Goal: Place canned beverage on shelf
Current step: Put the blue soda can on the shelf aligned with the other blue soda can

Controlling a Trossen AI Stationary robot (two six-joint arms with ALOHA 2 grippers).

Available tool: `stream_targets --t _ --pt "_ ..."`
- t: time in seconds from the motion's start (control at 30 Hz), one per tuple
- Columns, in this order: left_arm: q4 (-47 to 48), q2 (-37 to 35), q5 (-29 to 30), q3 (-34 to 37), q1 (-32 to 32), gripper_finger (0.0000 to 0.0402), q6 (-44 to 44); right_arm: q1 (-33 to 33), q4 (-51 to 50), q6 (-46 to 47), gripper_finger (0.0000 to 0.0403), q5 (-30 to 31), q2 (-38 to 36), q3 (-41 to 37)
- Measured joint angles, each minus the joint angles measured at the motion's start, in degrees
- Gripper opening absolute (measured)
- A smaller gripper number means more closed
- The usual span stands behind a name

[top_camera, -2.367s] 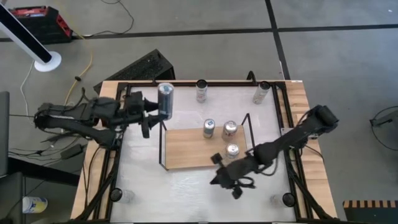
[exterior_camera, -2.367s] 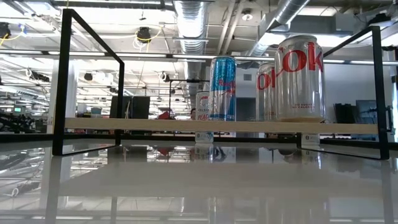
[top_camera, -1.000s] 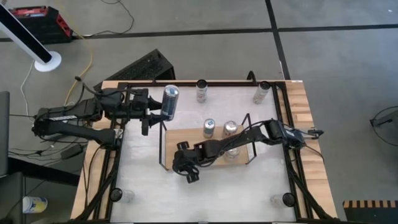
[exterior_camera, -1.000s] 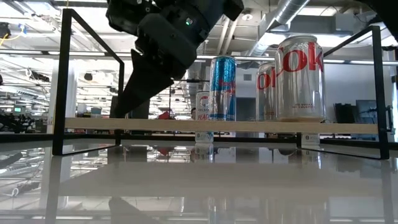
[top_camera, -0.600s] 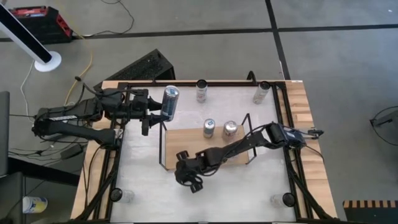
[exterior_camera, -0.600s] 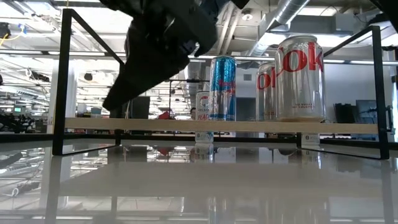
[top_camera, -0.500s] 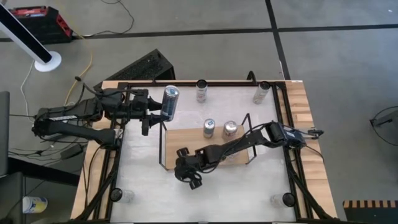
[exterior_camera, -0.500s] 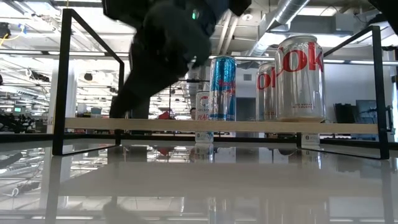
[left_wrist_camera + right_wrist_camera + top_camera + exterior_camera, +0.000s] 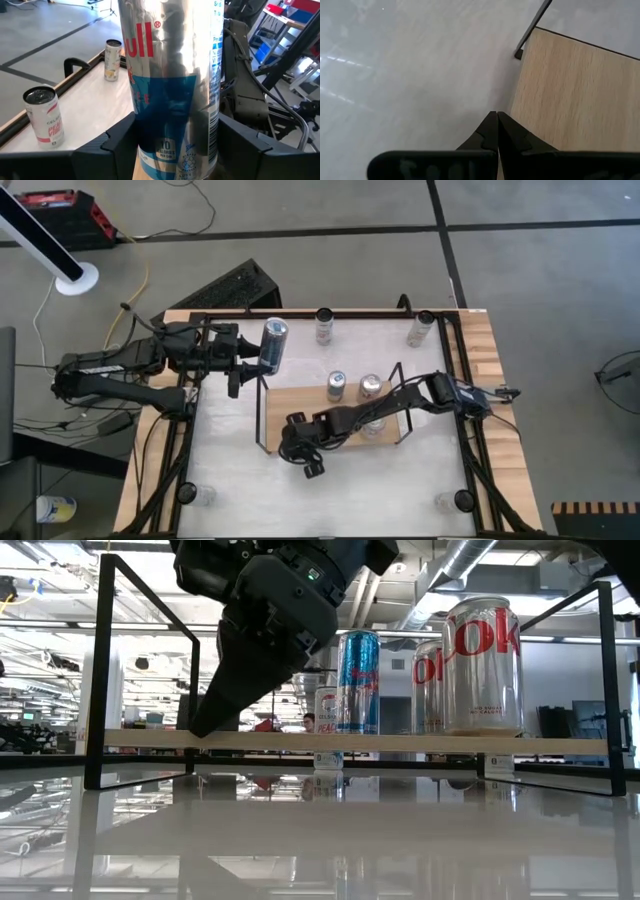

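While the right end effector (image 9: 496, 131) is pressed together, empty, at the shelf's (image 9: 300, 415) front edge, a tall Red Bull can (image 9: 272, 344) is clamped upright around its lower part by the left end effector (image 9: 250, 358), just beside the shelf's left wire frame. The can is judged thin-walled, smooth and slippery, best gripped mid-body with modest force.

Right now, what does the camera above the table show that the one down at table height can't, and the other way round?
Only the view from above shows the left tool holding a tall blue-and-silver can beside the shelf, plus the whole of two loose cans at the table's far edge. Only the low view shows the labels of the shelved cans and the big room behind. Both show the shelf and the right tool, shut, at its near left corner.
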State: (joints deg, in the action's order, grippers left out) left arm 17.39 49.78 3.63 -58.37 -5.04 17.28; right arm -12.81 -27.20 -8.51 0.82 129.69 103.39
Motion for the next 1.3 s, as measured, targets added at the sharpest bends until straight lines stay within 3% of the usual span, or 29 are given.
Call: stream_targets --t 0.2,0.4,0.87,1.1,1.3 --pt "0.0 0.0 -0.2 0.0 0.0 0.0206 0.0 -0.2 0.1 0.1 0.0024 0.3 0.0 0.0" --pt "0.0 0.0 -0.2 0.0 0.0 0.0206 0.0 -0.4 0.8 0.1 0.0024 4.2 0.0 0.0" --pt "0.5 0.0 -0.5 0.0 0.0 0.0206 0.0 -1.9 0.5 -1.3 0.0024 4.3 -0.4 0.0" --pt "1.1 0.0 -1.6 0.0 0.2 0.0206 -0.4 -5.3 -12.2 -3.5 0.0024 4.1 -12.0 0.0" --pt "-0.5 0.0 -2.1 3.2 4.5 0.0206 -1.6 -7.9 -19.7 -4.8 0.0024 5.0 -24.4 0.0"
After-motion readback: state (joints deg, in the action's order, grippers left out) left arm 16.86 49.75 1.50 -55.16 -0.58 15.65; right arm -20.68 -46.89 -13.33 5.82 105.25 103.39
